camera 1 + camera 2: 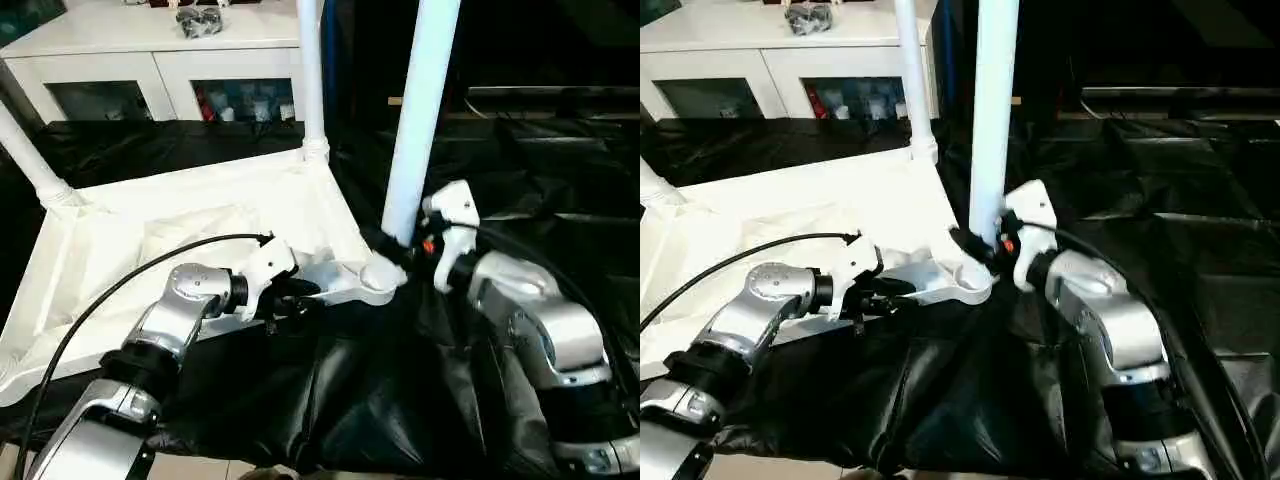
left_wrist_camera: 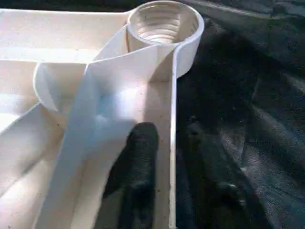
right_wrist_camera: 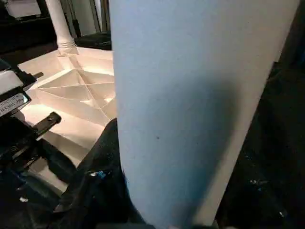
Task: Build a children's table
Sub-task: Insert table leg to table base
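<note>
The black sheet [image 1: 400,400] covers the floor, and the white tabletop [image 1: 150,240] lies on it upside down, with the ribbed underside facing up. A white cabinet [image 1: 150,50] stands behind it. Two legs [image 1: 311,70] already stand in the far corner sockets. The right gripper [image 1: 980,245] is closed around a third leg [image 1: 420,120], which it holds upright just beside the near right corner socket [image 2: 164,21]. This socket is empty. The left gripper [image 1: 285,295] pinches the tabletop's near edge wall beside that corner, one finger [image 2: 140,167] inside the wall, the other outside.
</note>
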`<state>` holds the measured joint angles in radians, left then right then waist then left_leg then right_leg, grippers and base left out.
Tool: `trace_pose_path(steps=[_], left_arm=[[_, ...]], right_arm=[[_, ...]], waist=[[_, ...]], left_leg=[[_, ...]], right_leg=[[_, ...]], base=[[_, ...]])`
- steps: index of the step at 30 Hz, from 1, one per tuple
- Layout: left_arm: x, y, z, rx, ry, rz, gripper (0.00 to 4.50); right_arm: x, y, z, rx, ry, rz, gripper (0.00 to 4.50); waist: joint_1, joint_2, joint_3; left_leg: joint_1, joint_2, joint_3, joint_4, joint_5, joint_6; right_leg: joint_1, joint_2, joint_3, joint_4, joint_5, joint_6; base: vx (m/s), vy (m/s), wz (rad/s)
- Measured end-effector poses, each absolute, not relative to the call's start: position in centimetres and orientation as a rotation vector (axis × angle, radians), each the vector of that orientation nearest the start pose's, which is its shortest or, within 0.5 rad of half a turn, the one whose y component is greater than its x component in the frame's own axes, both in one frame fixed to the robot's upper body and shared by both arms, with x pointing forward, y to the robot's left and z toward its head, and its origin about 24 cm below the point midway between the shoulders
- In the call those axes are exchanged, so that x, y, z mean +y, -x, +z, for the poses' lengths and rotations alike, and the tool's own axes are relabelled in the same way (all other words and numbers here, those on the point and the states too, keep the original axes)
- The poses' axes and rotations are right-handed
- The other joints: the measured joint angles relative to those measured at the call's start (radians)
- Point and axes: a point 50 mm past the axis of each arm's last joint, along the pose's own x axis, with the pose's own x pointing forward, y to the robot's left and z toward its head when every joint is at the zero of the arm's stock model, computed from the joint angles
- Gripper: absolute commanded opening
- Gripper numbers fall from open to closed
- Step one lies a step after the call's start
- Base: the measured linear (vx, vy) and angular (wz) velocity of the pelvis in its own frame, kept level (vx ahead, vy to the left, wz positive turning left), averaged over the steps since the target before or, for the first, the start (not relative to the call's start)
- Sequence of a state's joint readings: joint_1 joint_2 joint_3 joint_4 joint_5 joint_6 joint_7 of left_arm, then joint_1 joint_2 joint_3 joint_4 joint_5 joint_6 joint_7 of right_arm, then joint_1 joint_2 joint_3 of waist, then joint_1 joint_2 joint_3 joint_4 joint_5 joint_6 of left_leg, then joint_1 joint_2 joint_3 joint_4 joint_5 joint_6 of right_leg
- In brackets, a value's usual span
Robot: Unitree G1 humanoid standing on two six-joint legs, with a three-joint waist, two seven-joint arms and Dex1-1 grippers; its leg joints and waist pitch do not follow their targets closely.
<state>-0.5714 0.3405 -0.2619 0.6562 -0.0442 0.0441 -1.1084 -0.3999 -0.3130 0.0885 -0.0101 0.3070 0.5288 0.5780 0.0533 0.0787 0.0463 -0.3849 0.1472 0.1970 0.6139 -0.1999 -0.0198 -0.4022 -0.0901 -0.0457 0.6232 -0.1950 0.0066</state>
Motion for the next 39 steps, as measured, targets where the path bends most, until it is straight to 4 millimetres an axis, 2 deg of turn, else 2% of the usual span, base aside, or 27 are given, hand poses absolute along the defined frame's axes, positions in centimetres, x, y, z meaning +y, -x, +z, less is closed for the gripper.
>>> trace_pose_path(steps=[1,6,10,13,25,39], left_arm=[[13.4,-31.7,4.0,0.397,-0.305,-1.244,0.72],[13.4,-31.6,4.1,0.403,-0.294,-1.267,0.51],[13.5,-31.6,4.1,0.409,-0.281,-1.268,0.09],[13.6,-31.7,4.1,0.413,-0.279,-1.270,0.01],[13.6,-31.5,4.1,0.405,-0.280,-1.271,0.00],[14.2,-30.1,4.1,0.399,-0.295,-1.292,0.00]], right_arm=[[-13.2,-30.6,10.5,0.185,0.022,0.755,1.90],[-13.2,-30.7,10.1,0.196,0.022,0.760,1.90],[-13.1,-30.9,9.7,0.208,0.020,0.771,1.90],[-12.8,-31.1,9.5,0.216,0.023,0.786,1.90],[-12.6,-31.1,8.7,0.240,0.040,0.817,1.90],[-12.5,-31.1,8.4,0.225,0.018,0.837,1.90]], waist=[[0.000,0.000,0.000],[0.000,0.000,0.000],[0.001,0.000,0.000],[0.000,0.000,0.000],[-0.001,0.000,0.000],[-0.006,-0.002,0.000]], left_leg=[[0.000,0.000,0.000,0.000,0.000,0.000],[0.000,0.000,0.000,0.000,0.000,0.000],[-0.001,0.000,0.000,0.000,0.000,0.000],[0.000,0.000,0.000,0.000,0.000,0.000],[0.000,0.000,0.000,0.000,0.000,0.000],[-0.001,0.000,0.001,-0.001,0.000,0.000]], right_leg=[[0.000,0.000,0.000,0.000,0.000,0.000],[0.000,0.000,0.000,-0.001,0.000,0.000],[0.000,0.000,0.000,-0.001,0.000,0.000],[0.000,0.000,0.000,-0.001,0.000,0.000],[0.000,0.000,0.000,-0.001,0.000,0.000],[0.000,0.000,0.000,-0.003,0.000,0.000]], base=[[0.000,0.000,0.00],[0.000,0.000,0.00],[0.000,0.000,0.00],[0.000,0.000,0.00],[0.000,0.000,0.00],[0.000,0.000,0.00]])
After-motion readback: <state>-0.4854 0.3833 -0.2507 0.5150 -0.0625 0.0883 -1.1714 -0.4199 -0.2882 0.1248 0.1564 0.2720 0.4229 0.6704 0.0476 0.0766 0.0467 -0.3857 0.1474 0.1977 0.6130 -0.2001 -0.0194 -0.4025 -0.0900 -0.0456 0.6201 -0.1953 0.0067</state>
